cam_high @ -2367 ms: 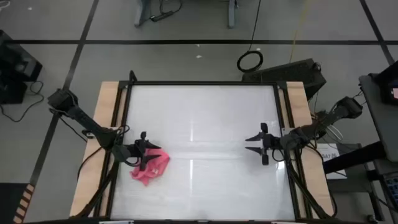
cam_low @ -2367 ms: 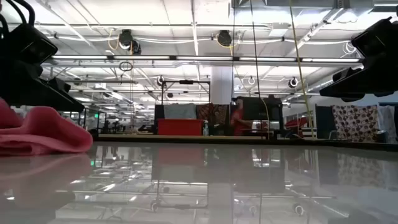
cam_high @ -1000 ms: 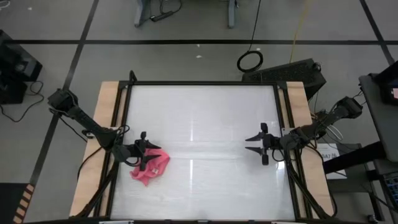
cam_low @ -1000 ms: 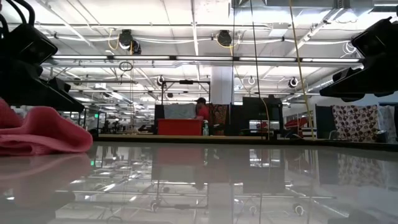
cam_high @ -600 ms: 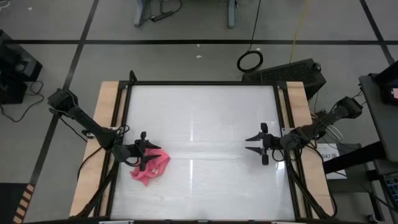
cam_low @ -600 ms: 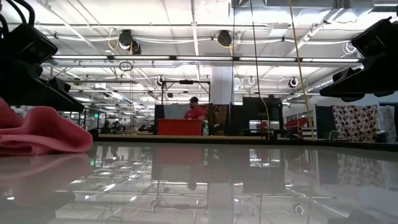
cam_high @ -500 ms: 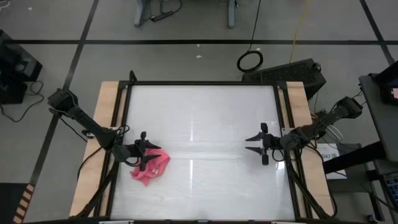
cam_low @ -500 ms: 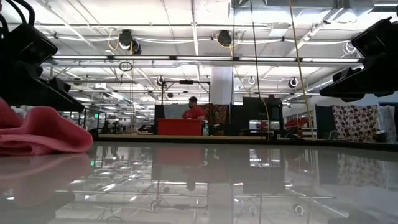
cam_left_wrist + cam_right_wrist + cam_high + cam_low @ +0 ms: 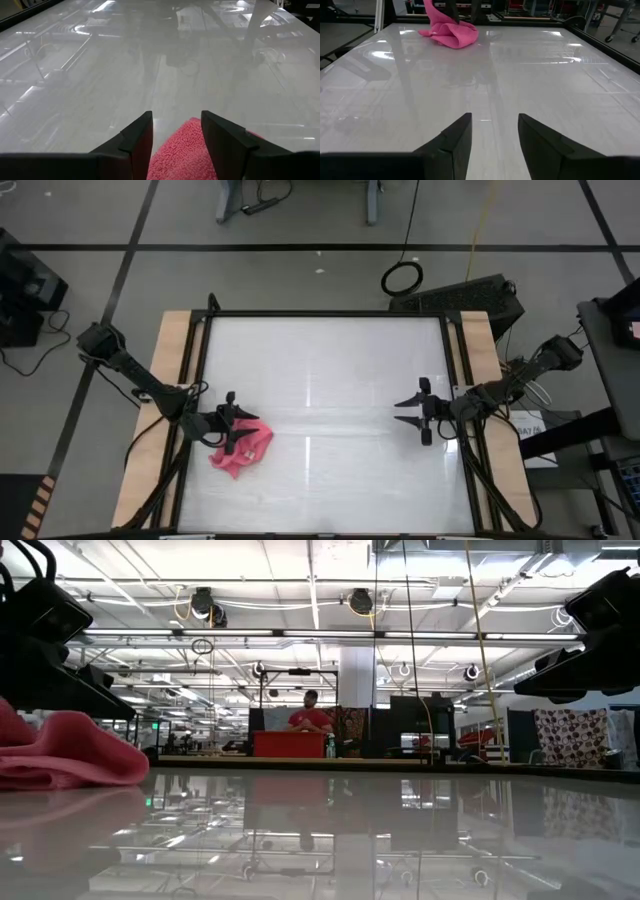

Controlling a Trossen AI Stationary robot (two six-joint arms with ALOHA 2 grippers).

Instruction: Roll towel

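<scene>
Across the middle of the high view lies the table (image 9: 320, 380), a pale glossy sheet in a dark frame with wooden strips down both sides. The left arm (image 9: 140, 380) reaches in over the left strip, the right arm (image 9: 520, 380) over the right one. Near the table's left edge, toward the front, sits the towel (image 9: 243, 453), a bright pink cloth bunched into a loose crumpled heap and not rolled. The left gripper (image 9: 238, 432) is directly over the towel's upper part; its wrist view shows the two dark fingers (image 9: 137, 140) standing apart with pink cloth between them, though whether they press it cannot be told. The right gripper (image 9: 415, 412) hangs above bare table near the right edge, well apart from the towel, its fingers (image 9: 457, 137) spread with nothing between them. Far behind the table, the low view shows a person (image 9: 312, 716) in a red top.
</scene>
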